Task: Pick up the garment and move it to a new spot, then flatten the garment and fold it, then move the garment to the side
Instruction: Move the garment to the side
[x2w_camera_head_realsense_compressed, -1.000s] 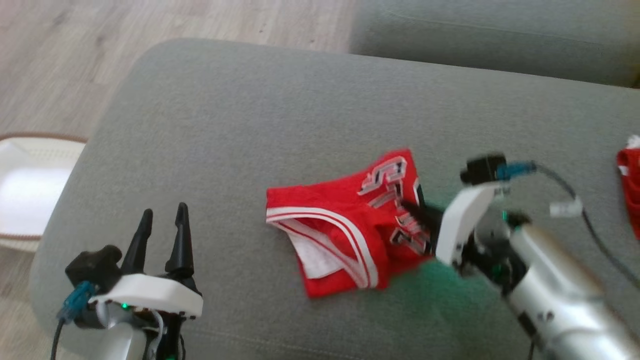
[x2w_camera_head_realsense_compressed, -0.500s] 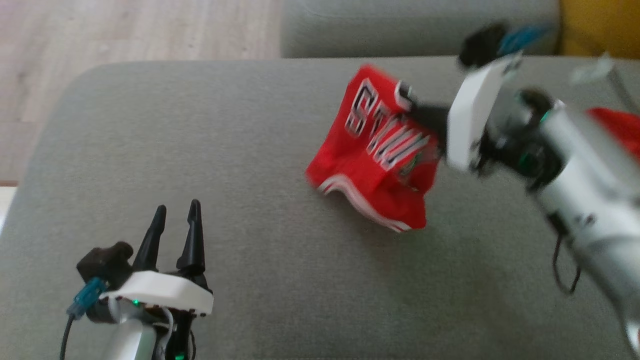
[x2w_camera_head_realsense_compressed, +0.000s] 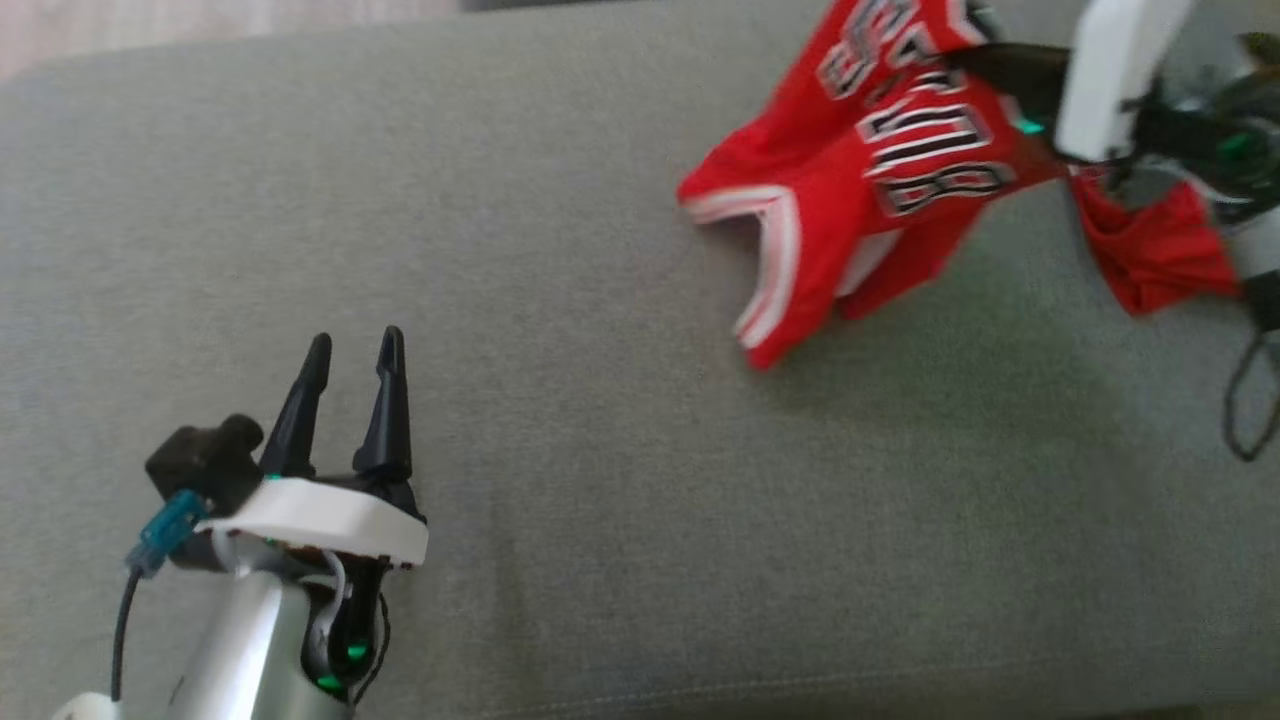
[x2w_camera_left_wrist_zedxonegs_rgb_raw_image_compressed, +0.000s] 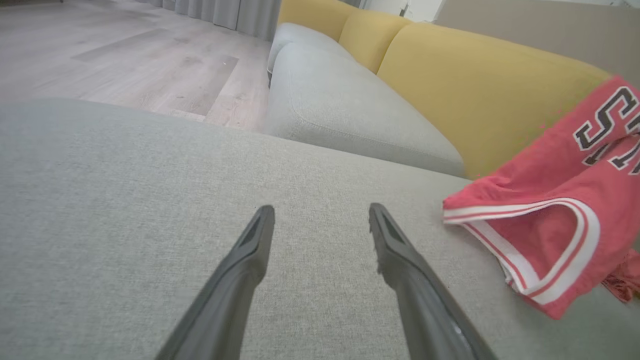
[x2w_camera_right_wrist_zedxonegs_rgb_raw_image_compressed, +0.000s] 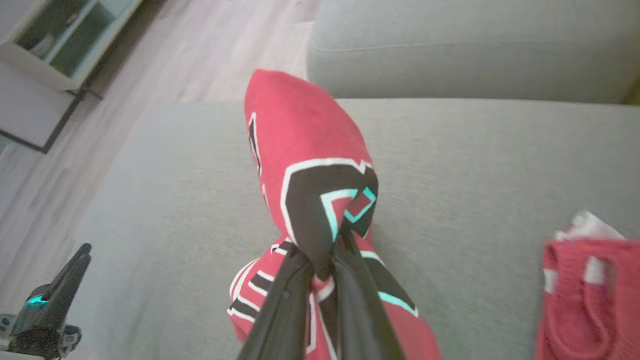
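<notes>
The garment (x2w_camera_head_realsense_compressed: 860, 190) is a red jersey with white trim and black-and-white lettering. My right gripper (x2w_camera_head_realsense_compressed: 985, 62) is shut on its upper part at the top right of the head view, and the cloth hangs down with its lower hem near the grey sofa cushion (x2w_camera_head_realsense_compressed: 560, 300). The right wrist view shows the dark fingers (x2w_camera_right_wrist_zedxonegs_rgb_raw_image_compressed: 300, 295) pinching the garment (x2w_camera_right_wrist_zedxonegs_rgb_raw_image_compressed: 310, 150), which bunches up over them. My left gripper (x2w_camera_head_realsense_compressed: 355, 342) stands open at the lower left, low over the cushion and holding nothing. In the left wrist view the left gripper (x2w_camera_left_wrist_zedxonegs_rgb_raw_image_compressed: 322, 212) is open, with the garment (x2w_camera_left_wrist_zedxonegs_rgb_raw_image_compressed: 550, 210) off to the right.
A second red cloth (x2w_camera_head_realsense_compressed: 1150, 245) lies on the cushion just right of the hanging jersey, seen too in the right wrist view (x2w_camera_right_wrist_zedxonegs_rgb_raw_image_compressed: 585, 295). Yellow back cushions (x2w_camera_left_wrist_zedxonegs_rgb_raw_image_compressed: 475, 85) and another grey seat (x2w_camera_left_wrist_zedxonegs_rgb_raw_image_compressed: 340, 110) lie beyond. Wooden floor (x2w_camera_left_wrist_zedxonegs_rgb_raw_image_compressed: 125, 50) and a shelf unit (x2w_camera_right_wrist_zedxonegs_rgb_raw_image_compressed: 60, 40) lie off the sofa's left edge.
The head camera has shifted. The right gripper has lifted the garment off the cushion and carried it right, close to the second red cloth. The left gripper stays open but has moved over the cushion.
</notes>
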